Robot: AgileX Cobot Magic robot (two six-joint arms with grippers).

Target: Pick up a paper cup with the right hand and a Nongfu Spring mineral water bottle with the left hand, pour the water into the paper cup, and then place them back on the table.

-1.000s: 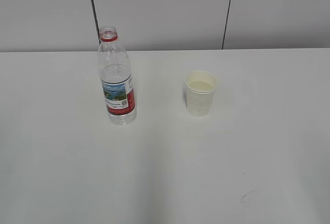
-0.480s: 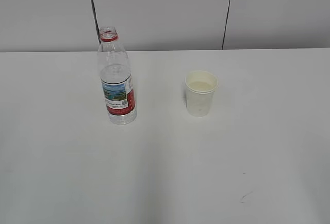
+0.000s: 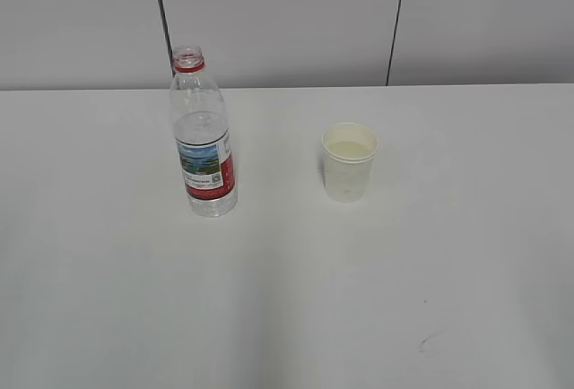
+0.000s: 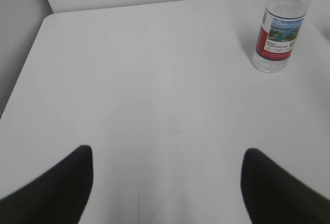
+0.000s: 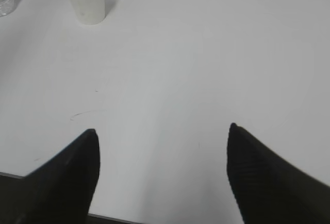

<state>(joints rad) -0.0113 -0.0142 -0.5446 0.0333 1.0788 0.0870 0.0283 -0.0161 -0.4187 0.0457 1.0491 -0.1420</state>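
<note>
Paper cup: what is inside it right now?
The paper cup stands upright on the table. Its inside looks pale, apparently with clear liquid near the rim, though that is hard to confirm. The cup's bottom cannot be seen.
</note>
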